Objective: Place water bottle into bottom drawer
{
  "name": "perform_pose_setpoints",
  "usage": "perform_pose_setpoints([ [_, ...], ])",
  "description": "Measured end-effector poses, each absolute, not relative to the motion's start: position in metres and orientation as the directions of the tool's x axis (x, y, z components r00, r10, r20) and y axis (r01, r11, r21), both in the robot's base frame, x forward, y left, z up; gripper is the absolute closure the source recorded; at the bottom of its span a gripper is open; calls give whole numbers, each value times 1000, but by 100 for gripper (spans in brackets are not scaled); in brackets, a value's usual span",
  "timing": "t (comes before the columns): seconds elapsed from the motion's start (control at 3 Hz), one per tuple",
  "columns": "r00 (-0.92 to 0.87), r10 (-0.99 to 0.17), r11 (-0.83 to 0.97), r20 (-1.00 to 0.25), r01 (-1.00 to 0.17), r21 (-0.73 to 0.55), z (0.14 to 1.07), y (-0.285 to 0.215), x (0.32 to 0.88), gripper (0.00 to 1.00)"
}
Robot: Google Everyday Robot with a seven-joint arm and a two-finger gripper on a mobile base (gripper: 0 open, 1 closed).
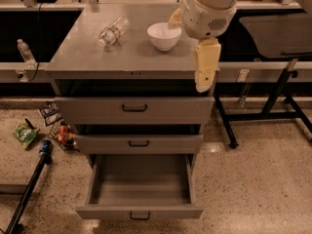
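The water bottle (113, 31) is clear with a white cap and lies on its side at the back left of the grey cabinet top (87, 57). The bottom drawer (141, 212) is pulled out and its tray holds nothing. My gripper (205, 69) is cream coloured and hangs down over the cabinet's right front corner, below the big white arm housing (209, 6). It is well to the right of the bottle, apart from it, and holds nothing that I can see.
A white bowl (164, 35) stands on the cabinet top between bottle and gripper. The top drawer (134, 109) and middle drawer (139, 143) are partly open. A smaller bottle (25, 52) stands on the left rail. Packets (25, 133) and a black pole (29, 189) lie on the floor at left. A black-legged table (278, 30) is at right.
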State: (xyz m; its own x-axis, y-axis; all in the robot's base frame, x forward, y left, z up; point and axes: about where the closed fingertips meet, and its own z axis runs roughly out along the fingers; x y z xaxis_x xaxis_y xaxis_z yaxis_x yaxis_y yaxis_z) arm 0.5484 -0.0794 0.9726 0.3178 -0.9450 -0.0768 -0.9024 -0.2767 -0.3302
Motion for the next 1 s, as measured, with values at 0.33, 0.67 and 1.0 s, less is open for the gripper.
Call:
perform_pose_setpoints([
  [0.33, 387, -922, -347, -37, -862, -370, 976, -69, 573, 0],
  [0.67, 544, -836, -516, 73, -735, -439, 985, -38, 635, 0],
  [1.0, 681, -721, -665, 127, -629, -403, 970, 1, 682, 0],
])
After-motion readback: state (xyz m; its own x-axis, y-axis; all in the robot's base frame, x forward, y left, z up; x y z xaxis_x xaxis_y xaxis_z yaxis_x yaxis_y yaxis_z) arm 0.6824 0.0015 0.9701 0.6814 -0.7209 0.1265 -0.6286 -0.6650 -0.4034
